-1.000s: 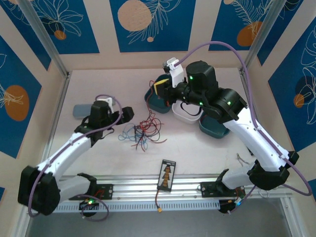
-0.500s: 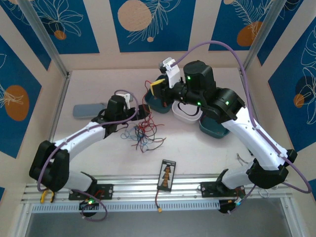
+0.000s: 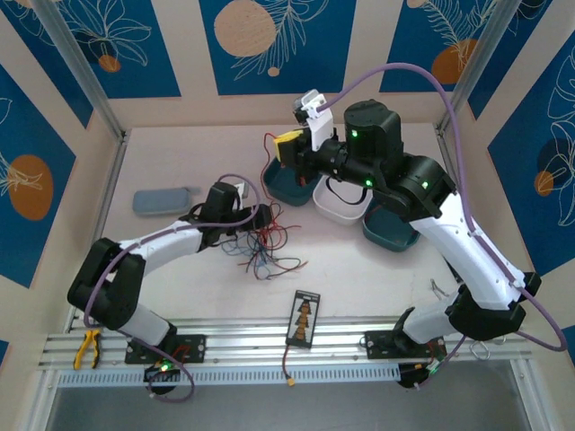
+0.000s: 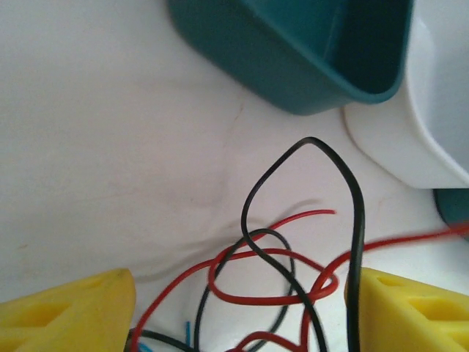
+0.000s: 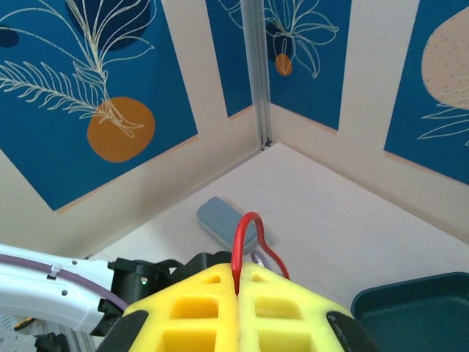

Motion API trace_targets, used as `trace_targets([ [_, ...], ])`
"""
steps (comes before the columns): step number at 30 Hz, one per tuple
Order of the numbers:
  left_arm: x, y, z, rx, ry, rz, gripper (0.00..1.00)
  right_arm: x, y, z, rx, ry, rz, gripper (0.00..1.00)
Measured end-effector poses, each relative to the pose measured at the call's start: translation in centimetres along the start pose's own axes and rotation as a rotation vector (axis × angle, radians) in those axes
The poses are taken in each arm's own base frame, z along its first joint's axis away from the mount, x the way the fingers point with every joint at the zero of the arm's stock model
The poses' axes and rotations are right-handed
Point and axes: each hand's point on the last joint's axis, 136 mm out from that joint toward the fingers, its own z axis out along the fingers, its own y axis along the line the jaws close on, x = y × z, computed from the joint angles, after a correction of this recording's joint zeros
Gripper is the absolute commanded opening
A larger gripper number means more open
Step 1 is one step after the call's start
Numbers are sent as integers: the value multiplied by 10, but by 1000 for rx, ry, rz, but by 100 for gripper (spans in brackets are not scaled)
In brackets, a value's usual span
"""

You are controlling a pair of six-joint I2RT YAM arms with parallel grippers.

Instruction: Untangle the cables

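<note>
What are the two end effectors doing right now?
Left end effector: open, straddling the cables.
Right end effector: shut on a red cable.

Two teal trays, one white tray, one grey pad, one bunch of cables.

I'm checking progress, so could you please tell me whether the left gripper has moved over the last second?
Yes: the left gripper moved right, away from the grey pad, to the cables.

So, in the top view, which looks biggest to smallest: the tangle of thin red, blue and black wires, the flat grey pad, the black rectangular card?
1. tangle of wires, loosely spread
2. flat grey pad
3. black rectangular card
Pad and card: close.
</note>
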Motion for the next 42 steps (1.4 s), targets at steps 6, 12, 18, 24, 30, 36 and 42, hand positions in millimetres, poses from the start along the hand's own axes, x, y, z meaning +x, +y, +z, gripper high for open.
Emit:
trace_targets([
  [6,14,17,4,-49,19,-13,63,-24,-5,-19,43,-54,-37,0],
  [12,22,31,8,-93,29,-26,60,-47,-14,-29,116,-93,-78,0],
  [18,22,36,11,-113,17,-41,57,-61,-24,-41,185,-121,-103,0],
  [24,20,38,11,-119,9,-46,57,-78,-24,-58,202,-174,-118,0],
  [30,0,36,-10,-133,-64,-26,61,-94,-28,-70,240,-218,-137,0],
  [36,-18,41,-34,-167,-133,-17,86,-103,-41,-82,329,-240,-175,0],
  [42,-24,39,-56,-184,-162,10,100,-90,-80,-97,492,-201,-177,0],
])
